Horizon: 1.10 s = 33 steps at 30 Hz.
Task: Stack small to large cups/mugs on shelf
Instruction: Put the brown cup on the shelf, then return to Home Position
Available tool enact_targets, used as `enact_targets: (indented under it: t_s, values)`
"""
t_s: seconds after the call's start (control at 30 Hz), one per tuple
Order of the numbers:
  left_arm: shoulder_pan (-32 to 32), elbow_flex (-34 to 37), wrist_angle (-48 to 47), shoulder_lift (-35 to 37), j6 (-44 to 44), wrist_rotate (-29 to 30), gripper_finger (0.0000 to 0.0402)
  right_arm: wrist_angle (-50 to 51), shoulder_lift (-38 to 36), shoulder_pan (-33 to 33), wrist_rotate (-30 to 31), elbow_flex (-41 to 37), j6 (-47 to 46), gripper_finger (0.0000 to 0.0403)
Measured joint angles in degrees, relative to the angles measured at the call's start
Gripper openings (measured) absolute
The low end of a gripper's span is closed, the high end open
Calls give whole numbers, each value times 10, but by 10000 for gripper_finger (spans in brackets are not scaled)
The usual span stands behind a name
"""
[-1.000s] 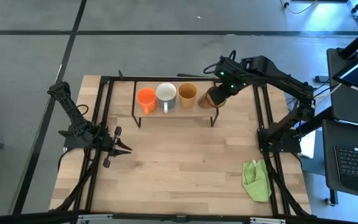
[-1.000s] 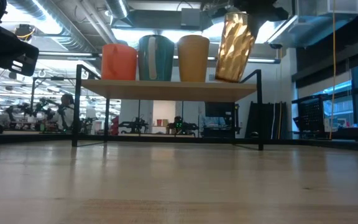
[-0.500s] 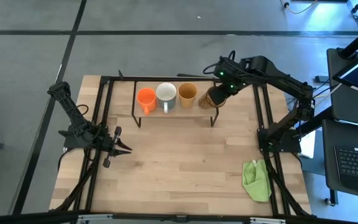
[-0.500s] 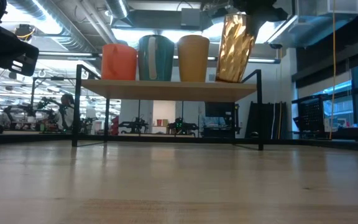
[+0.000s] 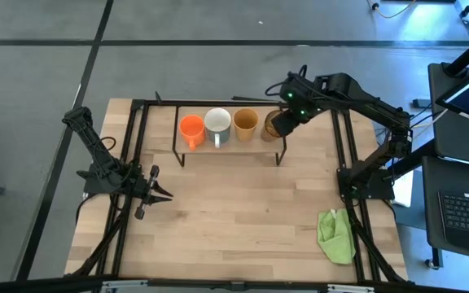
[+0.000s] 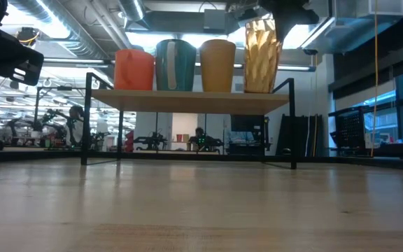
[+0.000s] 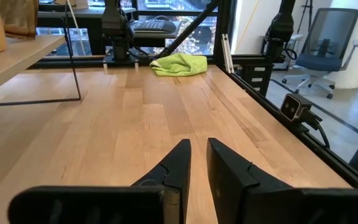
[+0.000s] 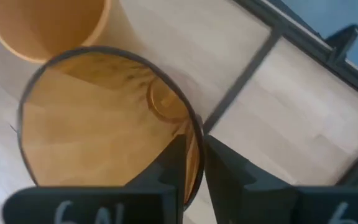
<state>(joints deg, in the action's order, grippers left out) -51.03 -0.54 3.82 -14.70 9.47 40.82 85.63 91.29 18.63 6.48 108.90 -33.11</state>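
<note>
On the shelf point(image 6: 187, 101) stand, from the left, the small orange mug point(image 5: 190, 127), the white mug point(image 5: 217, 122) and the tan cup point(image 5: 245, 122). The tall amber tumbler point(image 6: 261, 56) stands upright at the shelf's right end, next to the tan cup. My right gripper point(image 5: 287, 118) is above it, slightly open around its rim. My left gripper point(image 5: 163, 195) hovers over the table's left part, slightly open and empty, far from the shelf. My right gripper straddles the tumbler's rim point(image 8: 194, 134) on the side away from the tan cup, one finger point(image 8: 169, 165) inside the tumbler and one point(image 8: 229, 171) outside. The fingers come from above, pointing down. The tumbler stands upright, its base at the shelf board's right end.
A green cloth point(image 5: 336, 236) lies near the table's near right corner. The shelf's black wire legs point(image 6: 294, 126) stand on the table's far part. The table's middle point(image 5: 234, 203) is bare wood. The tan cup point(image 8: 48, 25) is close beside the tumbler.
My right gripper has tipped the amber tumbler from a slant to upright and set its base down on the shelf's right end, beside the tan cup. The grip on the rim has opened slightly.
</note>
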Motion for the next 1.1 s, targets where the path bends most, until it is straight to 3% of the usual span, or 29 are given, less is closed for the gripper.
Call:
enact_targets:
  t_s: [0.27, 0.63, 0.83, 1.1]
  values:
    - [0, 0, 0, 0, 0, 0, 50, -52, 0, 2, 1, 5, 24, 58]
    - [0, 0, 0, 0, 0, 0, 50, -21, -1, 19, 45, 74, 36, 58]
    - [0, 0, 0, 0, 0, 0, 47, -15, -1, 17, 100, 108, 46, 58]
    - [0, 0, 0, 0, 0, 0, 50, -95, -1, -78, 151, 251, 163, 58]
